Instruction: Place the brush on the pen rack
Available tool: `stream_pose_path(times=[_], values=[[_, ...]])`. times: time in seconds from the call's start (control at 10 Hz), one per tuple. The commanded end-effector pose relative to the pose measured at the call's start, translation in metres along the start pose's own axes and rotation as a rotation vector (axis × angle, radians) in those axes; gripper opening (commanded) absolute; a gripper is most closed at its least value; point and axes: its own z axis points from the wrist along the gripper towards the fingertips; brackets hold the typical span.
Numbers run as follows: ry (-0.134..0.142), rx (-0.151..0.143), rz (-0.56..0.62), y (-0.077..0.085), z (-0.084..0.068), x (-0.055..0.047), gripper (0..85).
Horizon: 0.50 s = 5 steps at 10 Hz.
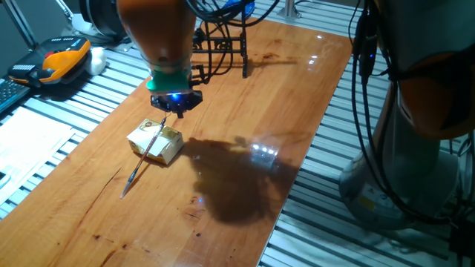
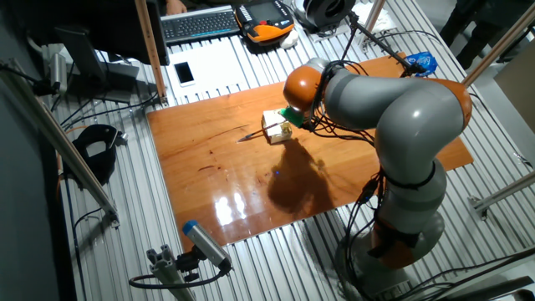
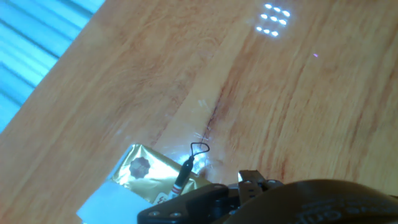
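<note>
Brush (image 1: 144,160) lies tilted across yellowish box (image 1: 157,142), tip on table (image 1: 282,89); our gripper (image 1: 176,109) hovers above, jaws' state we cannot tell.

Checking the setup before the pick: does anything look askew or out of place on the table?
Yes: the brush is not lying flat. It leans slantwise across the yellowish box, bristle tip down on the wooden table, loop end raised below the tool. The pen rack stands upright.
</note>
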Motion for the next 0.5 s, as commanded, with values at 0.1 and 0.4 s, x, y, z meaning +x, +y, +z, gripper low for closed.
stream_pose_path(times=[0.1, 0.4], values=[[-0.006, 0.030, 0.012, 0.0024, 0.0005, 0.0022, 0.0], [-0.010, 0.055, 0.031, 0.0076, 0.0023, 0.0070, 0.0]])
